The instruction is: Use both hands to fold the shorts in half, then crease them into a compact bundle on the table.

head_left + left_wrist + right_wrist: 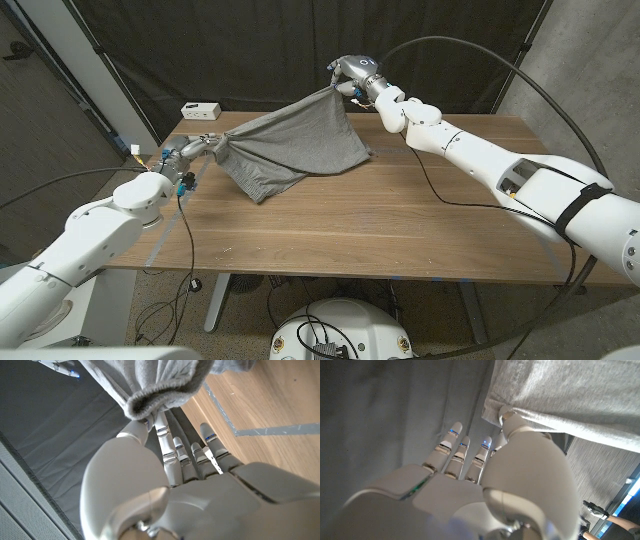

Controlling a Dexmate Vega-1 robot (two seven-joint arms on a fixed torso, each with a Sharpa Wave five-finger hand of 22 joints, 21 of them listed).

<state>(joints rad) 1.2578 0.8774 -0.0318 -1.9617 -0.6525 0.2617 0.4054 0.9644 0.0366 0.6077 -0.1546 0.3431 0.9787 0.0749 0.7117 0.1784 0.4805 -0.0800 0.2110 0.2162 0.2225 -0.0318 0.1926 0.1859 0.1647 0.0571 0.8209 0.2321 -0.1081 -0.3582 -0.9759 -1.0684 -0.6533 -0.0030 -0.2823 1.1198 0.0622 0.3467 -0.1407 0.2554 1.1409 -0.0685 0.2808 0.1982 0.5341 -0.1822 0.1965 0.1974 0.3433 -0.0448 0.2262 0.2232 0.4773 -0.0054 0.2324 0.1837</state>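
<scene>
The shorts (292, 148) are held stretched above the table's (400, 230) far edge, pinched by the left hand (205, 146) and right hand (352, 78). The right pinch looks shallow, so the hem could slip if pulled tighter.

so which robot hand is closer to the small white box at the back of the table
Left. The left robot hand, gripping the grey fabric shorts, sits just in front of the small white box; the right robot hand holds the far corner, well across.

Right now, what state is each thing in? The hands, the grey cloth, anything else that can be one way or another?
left hand: raised above the table, gripping a bunched corner of the shorts.
right hand: raised above the table's far edge, pinching another corner of the shorts.
shorts: unfolded, stretched between both hands, lower part draping onto the table.
white box: sitting at the table's far left corner, untouched.
</scene>
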